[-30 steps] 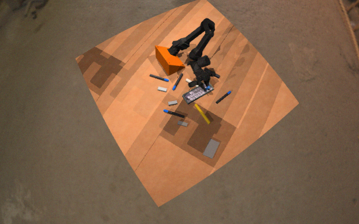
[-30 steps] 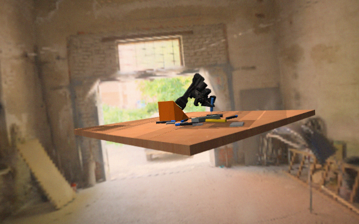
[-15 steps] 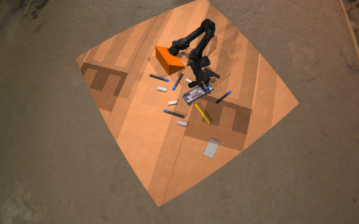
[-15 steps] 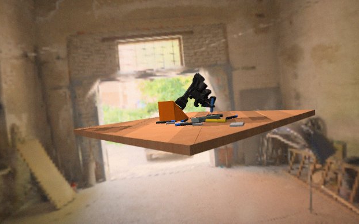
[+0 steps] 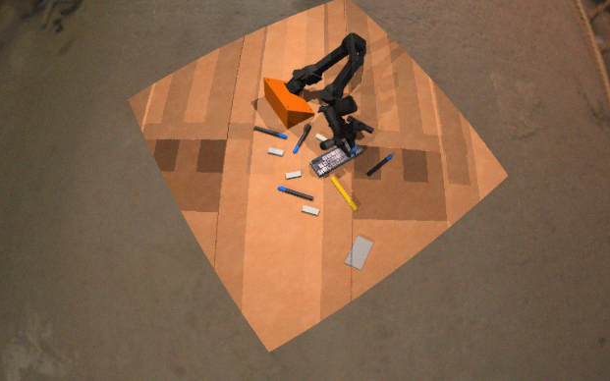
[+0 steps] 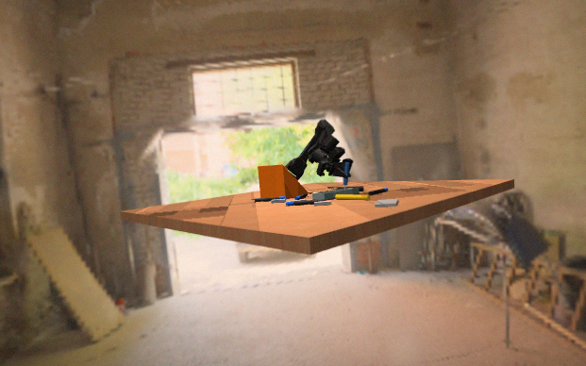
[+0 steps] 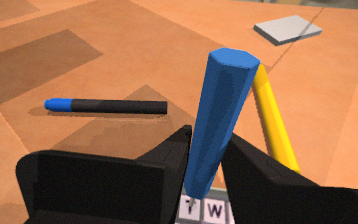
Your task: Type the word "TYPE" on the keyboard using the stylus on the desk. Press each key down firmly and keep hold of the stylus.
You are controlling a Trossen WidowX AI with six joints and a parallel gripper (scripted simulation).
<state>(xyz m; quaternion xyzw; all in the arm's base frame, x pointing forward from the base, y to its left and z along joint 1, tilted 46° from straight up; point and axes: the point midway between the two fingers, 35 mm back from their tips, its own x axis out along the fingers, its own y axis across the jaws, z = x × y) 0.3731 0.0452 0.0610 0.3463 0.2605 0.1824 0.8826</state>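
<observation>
My gripper (image 5: pixel 350 150) (image 6: pixel 346 173) (image 7: pixel 205 133) is shut on the blue stylus (image 6: pixel 346 180) (image 7: pixel 225 95). The stylus stands nearly upright between the fingers, its thin tip pointing down. The keyboard (image 5: pixel 330 163) (image 6: pixel 328 194) lies below, with the gripper over its right end in the top view. In the wrist view the tip is over or on the key (image 7: pixel 184 210) just left of the W key (image 7: pixel 214 209). The tip partly covers that key's letter, which looks like T or Y. Whether the key is pressed down cannot be told. The fingers hide most of the keyboard in the wrist view.
A yellow bar (image 5: pixel 344 193) (image 7: pixel 280 130) lies beside the keyboard. A black marker with a blue end (image 5: pixel 380 165) (image 7: pixel 115 106) lies to its right in the top view. Several other markers and white blocks lie leftward. A grey plate (image 5: pixel 359 252) and an orange wedge (image 5: pixel 281 100) also stand out.
</observation>
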